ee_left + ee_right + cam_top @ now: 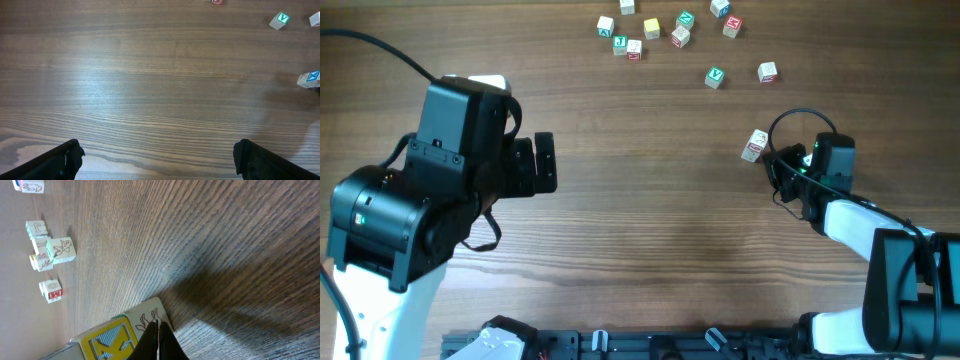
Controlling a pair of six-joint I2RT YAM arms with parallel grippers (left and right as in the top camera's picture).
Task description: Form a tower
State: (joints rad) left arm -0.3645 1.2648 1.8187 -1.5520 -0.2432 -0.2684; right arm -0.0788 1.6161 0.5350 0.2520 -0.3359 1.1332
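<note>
Two small letter cubes [754,146] lie pressed together right of the table's middle; I cannot tell from these views whether they stand as a tower. In the right wrist view one shows a pale face with reddish marks [145,316] and beside it a yellow face with a K [107,341]. My right gripper [157,326] is shut with nothing between its fingers, its tips against the pale face. From above, the right gripper [776,162] sits just right of the pair. My left gripper [535,165] hangs open far to the left, and in its own view the left gripper [157,150] is over bare wood.
Several loose letter cubes [650,28] are scattered along the far edge, with a green V cube [715,76] and a pale red-marked cube [767,71] nearer. The right wrist view shows loose cubes [61,250] at its left. A black cable [800,118] loops above the right arm.
</note>
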